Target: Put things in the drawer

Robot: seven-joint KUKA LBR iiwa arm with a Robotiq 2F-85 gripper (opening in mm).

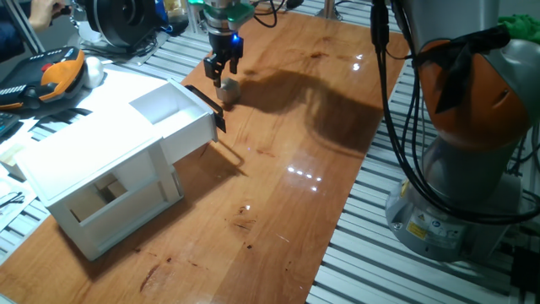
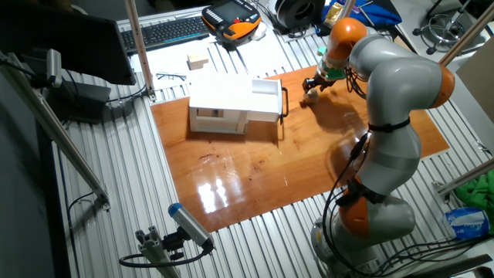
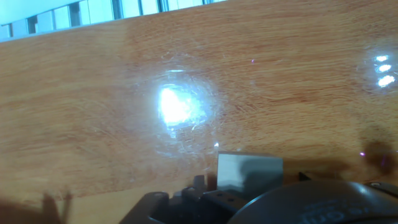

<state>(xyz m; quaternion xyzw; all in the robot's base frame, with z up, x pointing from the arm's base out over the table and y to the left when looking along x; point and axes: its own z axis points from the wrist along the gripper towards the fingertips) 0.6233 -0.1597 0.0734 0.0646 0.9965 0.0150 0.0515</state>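
Note:
The small pale wooden cube (image 1: pixel 228 91) sits on the wooden table just right of the drawer's front. It also shows in the other fixed view (image 2: pixel 311 96) and at the bottom of the hand view (image 3: pixel 249 172). The white drawer (image 1: pixel 173 114) is pulled out of the white cabinet (image 1: pixel 93 181) and looks empty; its black bar handle (image 1: pixel 207 105) faces the cube. My gripper (image 1: pixel 222 76) hangs right above the cube with its fingers spread, holding nothing. The drawer (image 2: pixel 266 94) and gripper (image 2: pixel 313 83) also show in the other fixed view.
The cabinet's lower compartment (image 1: pixel 110 196) is open at the front, with a pale shape inside. A pale block (image 2: pixel 198 62), a keyboard (image 2: pixel 166 32) and an orange-black pendant (image 1: pixel 55 74) lie behind the cabinet. The arm's base (image 1: pixel 472 160) stands at the table's right.

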